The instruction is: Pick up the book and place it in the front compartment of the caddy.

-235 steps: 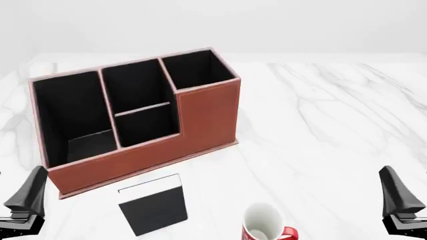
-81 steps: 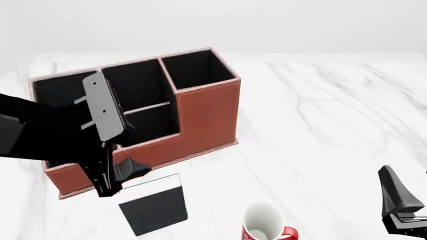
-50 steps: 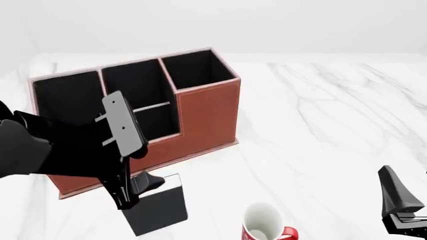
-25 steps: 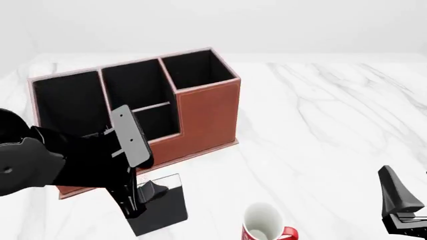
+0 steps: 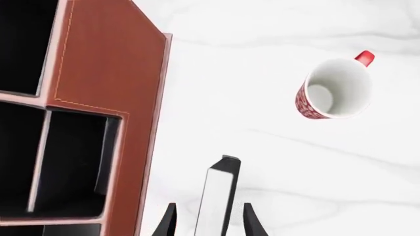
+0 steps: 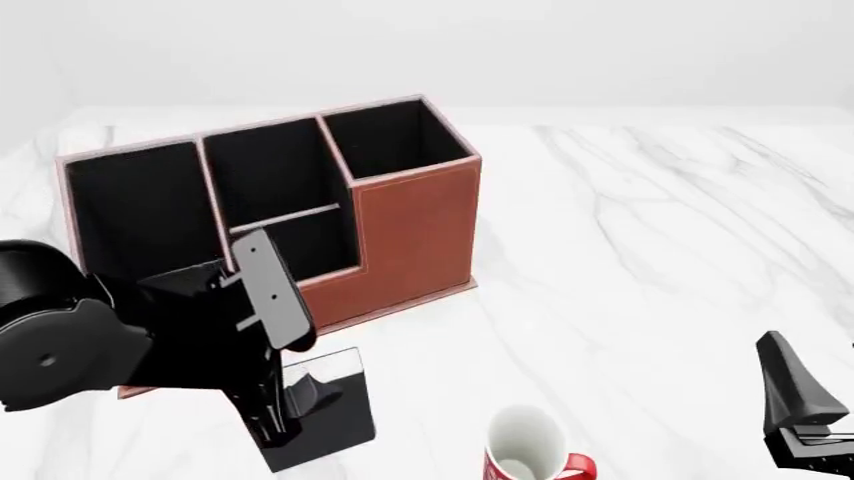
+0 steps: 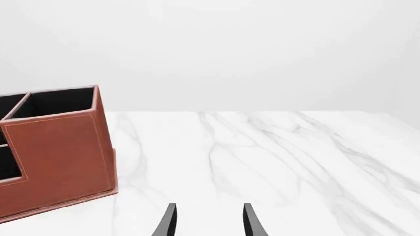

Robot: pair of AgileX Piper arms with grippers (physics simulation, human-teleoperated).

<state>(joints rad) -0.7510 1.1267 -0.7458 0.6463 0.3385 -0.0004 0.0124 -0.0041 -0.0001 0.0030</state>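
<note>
Your table (image 6: pixel 667 250) is white marble with grey veins, wide and bare to the right of the caddy (image 6: pixel 400 225), under a plain pale backdrop. The caddy sits at the far left, its long side running slantwise, tall box at the right end, stepped front wall facing you with a low front pocket behind it. Between that front wall and the near edge stands the book (image 6: pixel 334 415), upright on the table, black cover towards you; from the left wrist you see its white page edge (image 5: pixel 213 201), its long axis running alongside the caddy's front wall, just beside it but apart. The mug (image 6: pixel 531 450) stands near the book's right. Your left claw (image 5: pixel 208 223) straddles the book, fingers apart on either side. Your right claw (image 7: pixel 208 221) hangs apart at the near right.
</note>
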